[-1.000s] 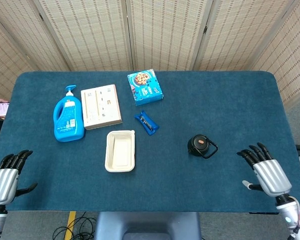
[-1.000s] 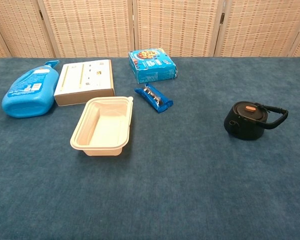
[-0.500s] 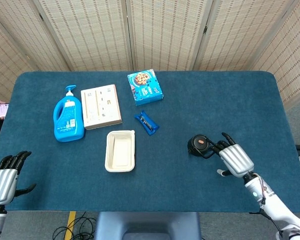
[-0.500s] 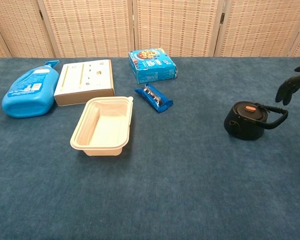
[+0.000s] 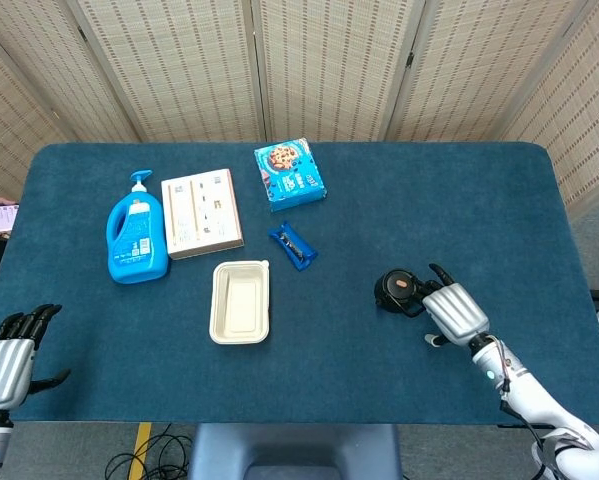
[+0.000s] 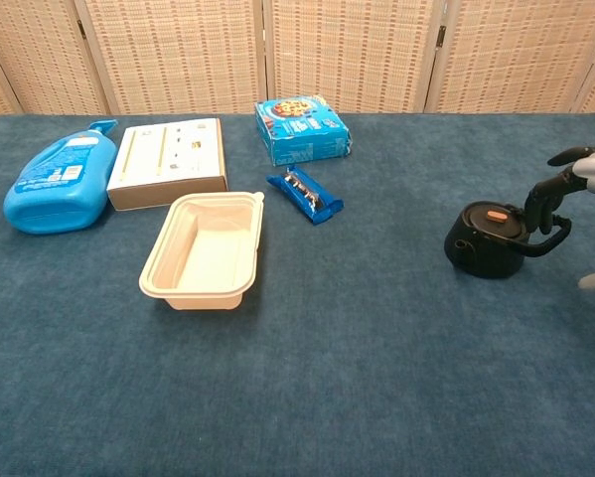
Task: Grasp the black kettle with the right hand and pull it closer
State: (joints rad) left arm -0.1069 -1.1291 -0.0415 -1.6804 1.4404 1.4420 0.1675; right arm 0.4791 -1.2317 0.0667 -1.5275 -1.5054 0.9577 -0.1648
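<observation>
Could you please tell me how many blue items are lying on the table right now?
3: a blue detergent bottle at the far left, a blue snack box near the table's back edge, and a small blue packet just in front of that box. None appears hidden.

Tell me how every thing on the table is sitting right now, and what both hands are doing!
black kettle: upright, lid on.
right hand: fingers at the kettle's handle, grip not clear.
left hand: at the table's near edge, holding nothing.
blue bottle: lying flat, pump on.
white container: open, nothing inside.
blue box: closed, flat.
white box: flat, closed.
blue packet: lying flat.
</observation>
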